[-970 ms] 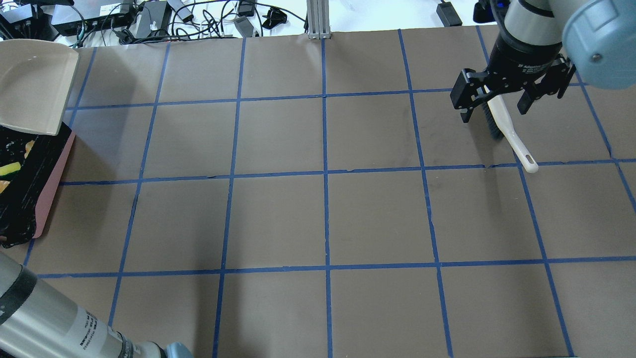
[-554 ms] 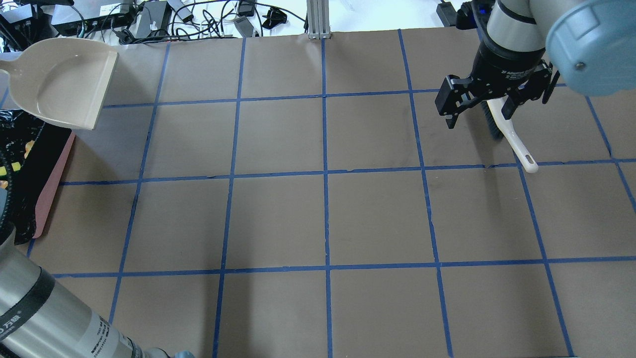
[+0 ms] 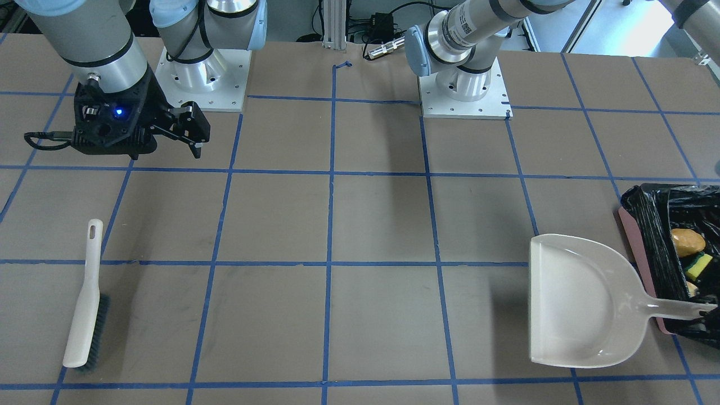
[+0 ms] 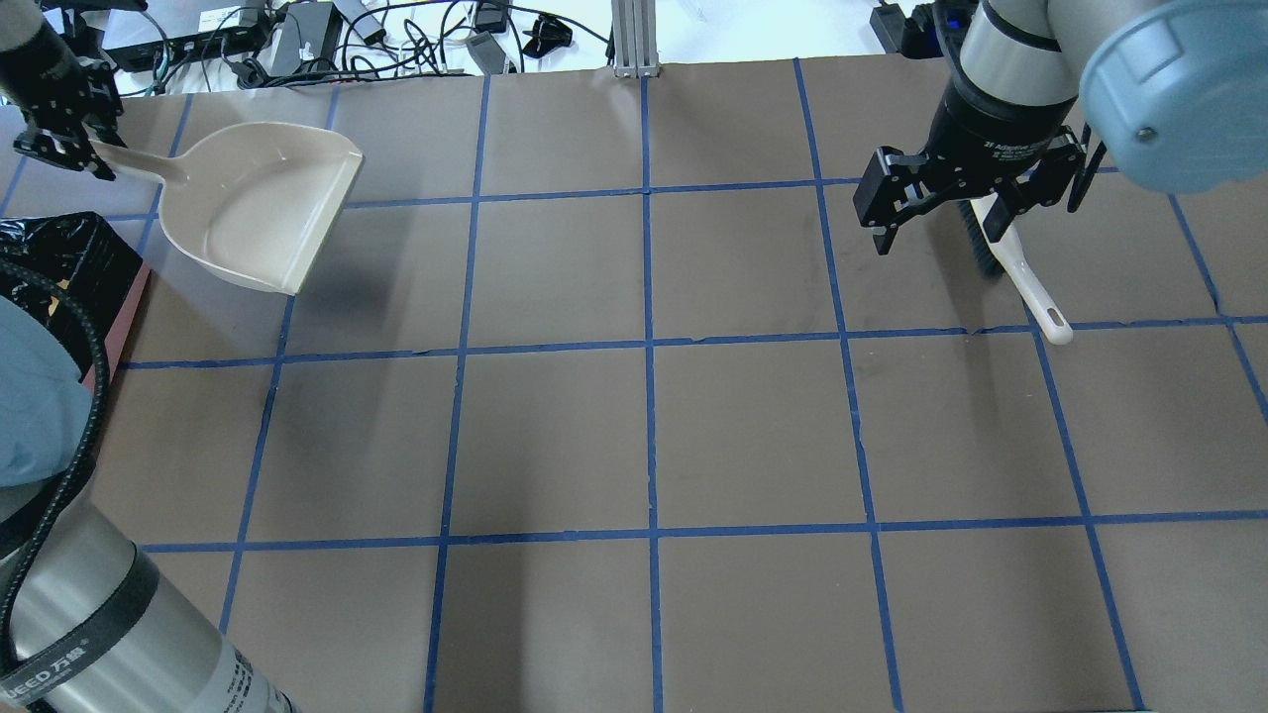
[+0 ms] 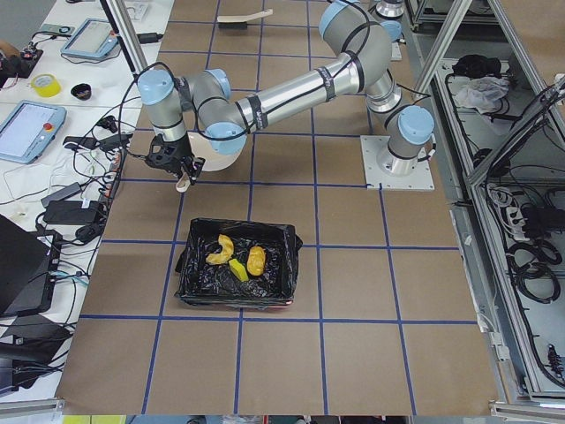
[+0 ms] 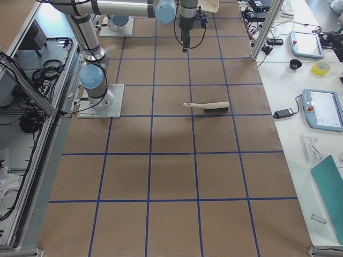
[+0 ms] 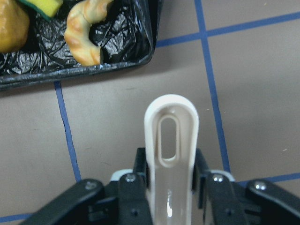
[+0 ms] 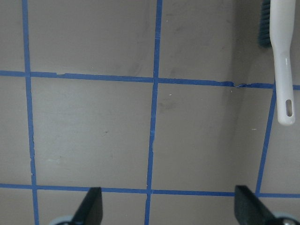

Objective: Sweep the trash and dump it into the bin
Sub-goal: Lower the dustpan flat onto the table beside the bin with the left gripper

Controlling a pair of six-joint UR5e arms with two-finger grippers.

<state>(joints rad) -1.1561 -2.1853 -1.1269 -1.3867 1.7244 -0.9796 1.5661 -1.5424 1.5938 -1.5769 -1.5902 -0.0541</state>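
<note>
Left pincer (image 7: 171,161) clenched on the dustpan (image 4: 253,203) handle, pan empty. All three trash pieces (image 3: 687,243) lie in the bin (image 3: 633,225) just beside it. Right pincer (image 8: 168,206) spread open, holding nothing, brush (image 3: 84,304) lying on the table (image 4: 644,436) nearby. Risk: a low swing of the pan could snag the bin's liner and tip it.

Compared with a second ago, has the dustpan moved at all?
Yes. In the overhead view the dustpan has shifted right, away from the bin at the left edge. Its lip now reaches the second vertical blue tape line.
</note>
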